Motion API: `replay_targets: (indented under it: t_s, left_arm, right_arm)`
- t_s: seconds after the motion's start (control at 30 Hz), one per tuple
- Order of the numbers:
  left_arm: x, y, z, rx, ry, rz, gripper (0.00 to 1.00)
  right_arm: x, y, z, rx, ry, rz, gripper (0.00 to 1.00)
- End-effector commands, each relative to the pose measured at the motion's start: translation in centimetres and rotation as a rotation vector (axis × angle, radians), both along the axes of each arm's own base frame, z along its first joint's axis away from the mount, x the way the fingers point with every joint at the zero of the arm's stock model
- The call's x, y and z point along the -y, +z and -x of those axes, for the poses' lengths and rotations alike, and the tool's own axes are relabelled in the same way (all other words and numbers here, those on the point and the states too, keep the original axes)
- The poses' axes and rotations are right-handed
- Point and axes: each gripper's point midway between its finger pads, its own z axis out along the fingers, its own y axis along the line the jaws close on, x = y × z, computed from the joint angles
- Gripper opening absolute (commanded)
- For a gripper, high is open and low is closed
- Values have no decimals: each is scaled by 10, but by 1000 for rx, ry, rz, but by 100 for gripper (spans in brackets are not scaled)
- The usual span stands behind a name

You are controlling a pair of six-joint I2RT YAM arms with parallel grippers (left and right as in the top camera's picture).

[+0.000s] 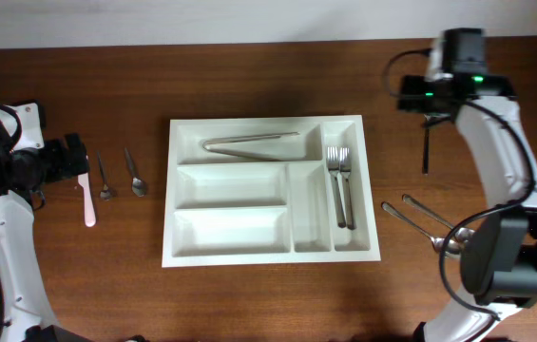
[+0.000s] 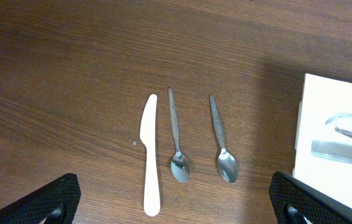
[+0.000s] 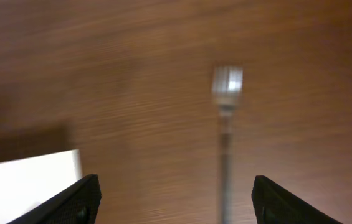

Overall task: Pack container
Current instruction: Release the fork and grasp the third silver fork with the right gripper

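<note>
The container [image 1: 167,190], a large white cutlery tray, lies mid-table, with tongs [image 1: 249,143] in its top compartment and two forks [image 1: 341,185] in a narrow right one. Its edge shows in the left wrist view [image 2: 334,99] and the right wrist view [image 3: 29,180]. My left gripper [image 1: 78,161] [image 2: 176,208] stands open over a pale plastic knife [image 2: 151,155] and two teaspoons [image 2: 177,143] [image 2: 222,146]. My right gripper [image 1: 428,112] [image 3: 177,205] is open at the far right. A blurred slim utensil [image 3: 225,124] lies on the table between its fingers, untouched.
Two more spoons [image 1: 425,220] lie on the table right of the tray, near the right arm's base. The knife [image 1: 88,195] and teaspoons [image 1: 105,178] [image 1: 136,174] lie left of the tray. A dark slim utensil [image 1: 427,150] lies by the tray's top right corner.
</note>
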Motion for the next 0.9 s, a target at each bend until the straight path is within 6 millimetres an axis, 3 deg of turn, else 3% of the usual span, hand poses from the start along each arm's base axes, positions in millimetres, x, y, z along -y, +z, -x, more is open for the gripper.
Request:
replay_targets:
  t_s: [0.0,0.2,0.5,0.6,0.87]
  left_arm:
    - [-2,10,-2,21,-8,-18,99]
    - [-2,10,-2,21,-8,-18,99]
    - [-2,10,-2,21,-8,-18,99]
    - [-2,10,-2,21,-8,-18,99]
    - [-2,10,-2,21,-8,-18,99]
  right_arm:
    - [39,-7,2,-12,-58,8,78]
    - [63,-46,6,-88,-105,-18,73]
    - [64,-104,-2,-163,-104,-36,63]
    - [62,-110,-9,-144,-93,-52,55]
    - [62,-123,-14,-149,-88,-60,53]
